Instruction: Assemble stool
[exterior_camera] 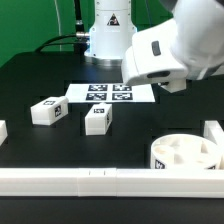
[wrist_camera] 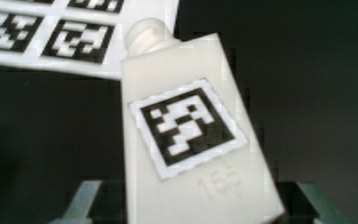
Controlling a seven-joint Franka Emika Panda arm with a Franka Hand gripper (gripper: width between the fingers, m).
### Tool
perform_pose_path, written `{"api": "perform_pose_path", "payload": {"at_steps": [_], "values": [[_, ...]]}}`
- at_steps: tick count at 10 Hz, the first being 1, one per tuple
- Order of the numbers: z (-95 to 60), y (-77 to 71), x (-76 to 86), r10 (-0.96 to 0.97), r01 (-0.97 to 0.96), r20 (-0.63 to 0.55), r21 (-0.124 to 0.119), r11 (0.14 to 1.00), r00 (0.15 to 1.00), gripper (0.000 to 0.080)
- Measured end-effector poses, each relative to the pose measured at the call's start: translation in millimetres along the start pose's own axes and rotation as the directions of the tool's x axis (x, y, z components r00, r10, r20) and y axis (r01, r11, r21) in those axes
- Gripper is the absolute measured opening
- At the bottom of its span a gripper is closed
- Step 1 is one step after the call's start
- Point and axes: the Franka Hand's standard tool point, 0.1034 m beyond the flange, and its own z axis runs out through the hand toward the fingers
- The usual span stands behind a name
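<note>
Tabletop [exterior_camera: 30, 80] surface is flat matte black, backed by a green wall [exterior_camera: 30, 25] across the upper left of the exterior frame. The white robot base [exterior_camera: 108, 25] stands at upper centre, and the arm [exterior_camera: 170, 50] fills the upper right. The marker board [exterior_camera: 110, 93] lies flat at mid-frame, directly in front of the base. A long white rail [exterior_camera: 60, 182] runs along the lower edge, and a short rail section [exterior_camera: 213, 135] sits at the right edge. The seat [exterior_camera: 185, 155] lies in the lower right corner, ribbed socket side up, just behind the long rail and just beside the short section. Two loose legs lie on the table, near each other but apart: the left leg [exterior_camera: 47, 111] at centre left and the middle leg [exterior_camera: 98, 119] just below the marker board. In the wrist view the held leg [wrist_camera: 190, 120] sits between the fingers [wrist_camera: 87, 205] of the gripper [wrist_camera: 197, 202], one finger on each flank of its near end, with its tag face toward the camera. The fingers are closed in and pinch the leg. Its far end, with a rounded peg, extends away from the fingers toward the marker board. In the exterior view the arm hides most of the held leg.
</note>
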Motion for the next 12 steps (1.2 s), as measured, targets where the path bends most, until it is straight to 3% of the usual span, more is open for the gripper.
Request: {"api": "perform_pose_path", "payload": {"at_steps": [2, 4, 5, 7, 12], "values": [[3.7, -0.1, 1.7, 0.000, 0.000, 0.006, 0.000, 1.000, 1.000, 0.0333], [-15.4, 4.0, 16.8, -0.020, 0.021, -0.150, 0.003, 1.000, 0.988, 0.0333], [-31.2, 6.5, 12.7, -0.013, 0.015, -0.201, 0.006, 1.000, 0.980, 0.0333], [-54.2, 2.1, 12.8, 0.030, -0.012, -0.314, 0.062, 0.998, 0.949, 0.0333], [-65.4, 4.8, 20.2, 0.044, -0.019, -0.600, 0.047, 0.999, 0.799, 0.0333]]}}
